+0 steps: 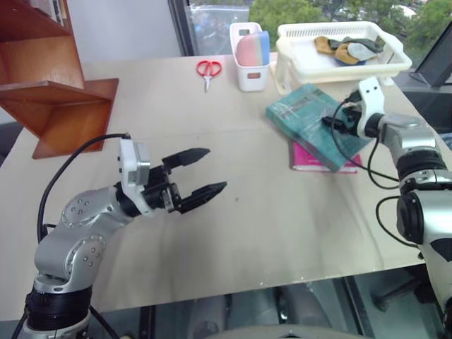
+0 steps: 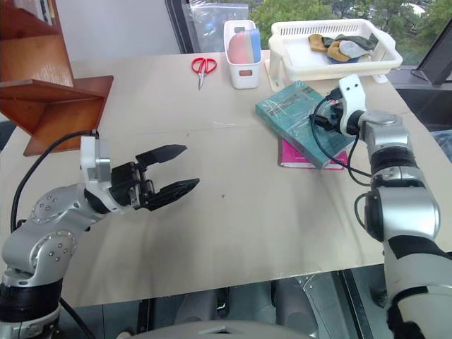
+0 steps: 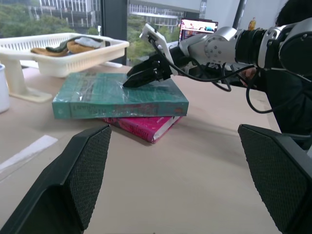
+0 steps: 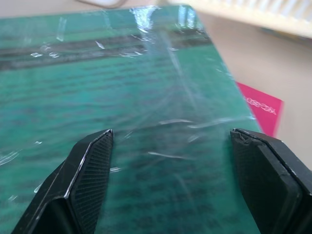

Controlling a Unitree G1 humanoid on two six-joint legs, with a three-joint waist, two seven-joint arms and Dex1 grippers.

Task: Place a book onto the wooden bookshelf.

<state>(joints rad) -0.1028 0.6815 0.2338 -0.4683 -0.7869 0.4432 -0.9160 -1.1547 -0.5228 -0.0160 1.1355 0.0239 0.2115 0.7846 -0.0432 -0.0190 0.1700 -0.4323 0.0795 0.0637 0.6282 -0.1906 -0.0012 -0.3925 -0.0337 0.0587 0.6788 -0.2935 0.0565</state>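
Observation:
The book (image 1: 305,113), thick and teal-green, lies flat on a smaller magenta-pink book (image 1: 308,159) at the right of the table. My right gripper (image 1: 330,123) hovers low over the book's cover near its right side. It is open, its two black fingers (image 4: 90,165) spread wide above the glossy cover (image 4: 146,83) and holding nothing. My left gripper (image 1: 216,168) hangs open and empty over the middle of the table, pointing toward the book (image 3: 117,95). The wooden bookshelf (image 1: 60,99) stands at the far left corner of the table.
A white basket (image 1: 339,56) holding small items stands behind the books. To its left are a white cup-shaped holder (image 1: 251,67) and red scissors (image 1: 207,69). Between the books and the bookshelf stretches bare tabletop (image 1: 212,113).

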